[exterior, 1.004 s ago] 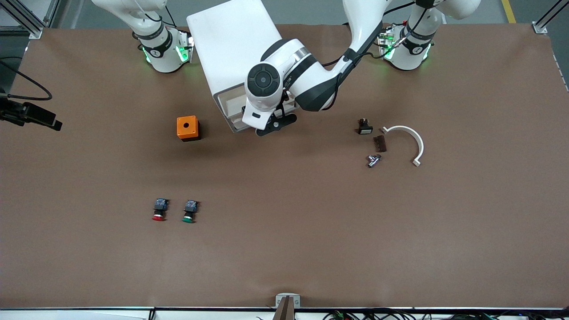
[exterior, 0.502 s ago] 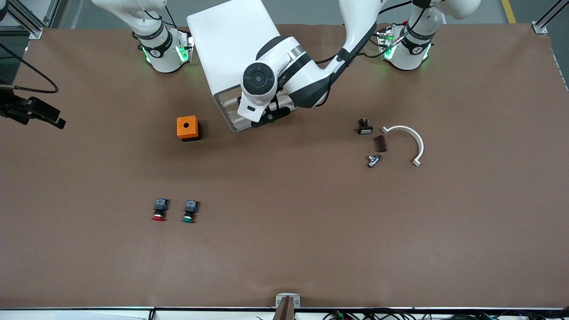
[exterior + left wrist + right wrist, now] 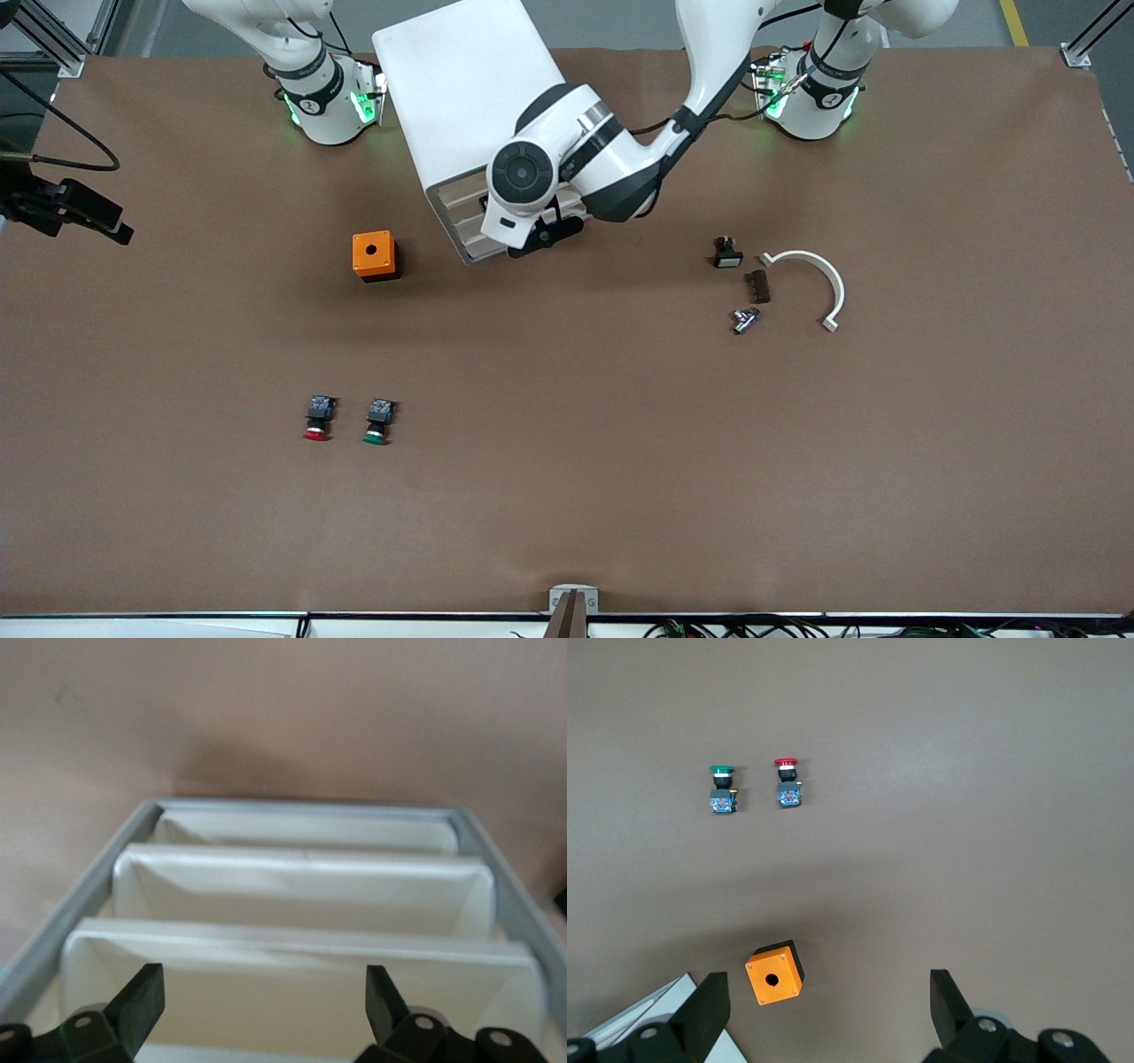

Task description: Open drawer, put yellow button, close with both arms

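front view: left arm reaches from its base over the white cabinet, and the left gripper sits at the cabinet's front face, against the drawer fronts. the drawer, uppermost of the stack, looks about level with the frame; cannot tell if it is fully home. yellow button not visible on the counter or anywhere else; possibly inside the drawer, unconfirmed. orange box stands beside the cabinet toward the right arm's end; red-capped button and green-capped button lie side by side, nearer the camera. right gripper visible here at the far left edge; that arm waits. left wrist view: left gripper fingers spread wide, holding nothing, with the nearest drawer front between them and two lower drawers stepped below. right wrist view: right gripper hangs high over the counter, fingers apart and empty, looking down on the orange box and the two buttons. judgement: the step in hand is closing. push square on the middle of the drawer front, straight along its slide, slowly, since a light cabinet may skid or twist. bring the right gripper in to share the push or brace the cabinet.
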Tool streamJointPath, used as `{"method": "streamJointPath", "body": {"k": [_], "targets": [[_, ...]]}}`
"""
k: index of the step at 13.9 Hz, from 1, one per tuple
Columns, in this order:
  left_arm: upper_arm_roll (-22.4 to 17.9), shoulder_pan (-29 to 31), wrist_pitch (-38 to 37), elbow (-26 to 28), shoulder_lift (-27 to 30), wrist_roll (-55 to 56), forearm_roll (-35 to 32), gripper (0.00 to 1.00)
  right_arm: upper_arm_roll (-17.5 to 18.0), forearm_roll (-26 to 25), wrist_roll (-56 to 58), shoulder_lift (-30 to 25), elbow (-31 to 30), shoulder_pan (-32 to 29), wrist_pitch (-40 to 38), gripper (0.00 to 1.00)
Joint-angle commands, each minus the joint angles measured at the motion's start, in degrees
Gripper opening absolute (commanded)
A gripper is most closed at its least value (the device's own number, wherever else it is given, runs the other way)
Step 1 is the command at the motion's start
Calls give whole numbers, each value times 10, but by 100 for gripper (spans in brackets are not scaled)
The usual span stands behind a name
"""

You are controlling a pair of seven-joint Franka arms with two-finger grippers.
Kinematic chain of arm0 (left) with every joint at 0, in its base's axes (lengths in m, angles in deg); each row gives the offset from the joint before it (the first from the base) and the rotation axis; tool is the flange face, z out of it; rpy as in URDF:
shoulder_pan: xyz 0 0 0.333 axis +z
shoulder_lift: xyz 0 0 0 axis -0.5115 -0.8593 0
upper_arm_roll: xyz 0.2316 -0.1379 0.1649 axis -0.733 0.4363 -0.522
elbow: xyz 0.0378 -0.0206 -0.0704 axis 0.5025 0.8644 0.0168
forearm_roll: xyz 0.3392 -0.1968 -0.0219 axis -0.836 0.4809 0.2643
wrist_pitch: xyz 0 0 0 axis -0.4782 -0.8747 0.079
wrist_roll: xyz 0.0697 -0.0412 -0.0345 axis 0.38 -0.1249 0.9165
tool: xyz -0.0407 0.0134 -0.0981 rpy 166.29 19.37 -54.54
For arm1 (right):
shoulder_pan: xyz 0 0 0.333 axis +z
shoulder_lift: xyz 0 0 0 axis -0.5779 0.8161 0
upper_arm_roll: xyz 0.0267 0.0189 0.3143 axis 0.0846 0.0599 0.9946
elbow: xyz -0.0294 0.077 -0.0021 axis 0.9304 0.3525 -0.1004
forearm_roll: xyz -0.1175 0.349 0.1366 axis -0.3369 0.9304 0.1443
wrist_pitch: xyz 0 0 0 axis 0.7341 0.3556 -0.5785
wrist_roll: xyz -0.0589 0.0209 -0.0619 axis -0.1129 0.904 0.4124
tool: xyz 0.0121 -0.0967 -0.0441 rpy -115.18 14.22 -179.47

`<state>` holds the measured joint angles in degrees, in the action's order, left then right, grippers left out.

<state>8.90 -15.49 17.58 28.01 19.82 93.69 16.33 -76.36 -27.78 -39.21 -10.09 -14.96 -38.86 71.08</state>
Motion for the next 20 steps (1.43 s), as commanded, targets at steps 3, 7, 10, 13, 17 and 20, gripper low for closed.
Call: {"method": "streamJointPath", "body": {"k": [3,7,10,13,17,20], "targets": [[1,98,-5,3,27,-3,-54,100,8,-5,3,-10,4,-6,-21,100],[1,194,-11,3,71,-2,-167,100,6,-5,10,-10,27,-7,-47,100],[1,263,-41,3,103,-14,-222,100,8,-6,22,-10,29,-5,-53,100],[1,310,-81,3,144,-57,-284,100,11,-6,25,-10,29,3,-55,100],[1,394,-92,3,202,-206,-286,100,10,-9,25,-7,32,15,-55,100],[2,458,-122,3,239,-331,-286,100,10,-11,24,-4,33,15,-56,100]]}}
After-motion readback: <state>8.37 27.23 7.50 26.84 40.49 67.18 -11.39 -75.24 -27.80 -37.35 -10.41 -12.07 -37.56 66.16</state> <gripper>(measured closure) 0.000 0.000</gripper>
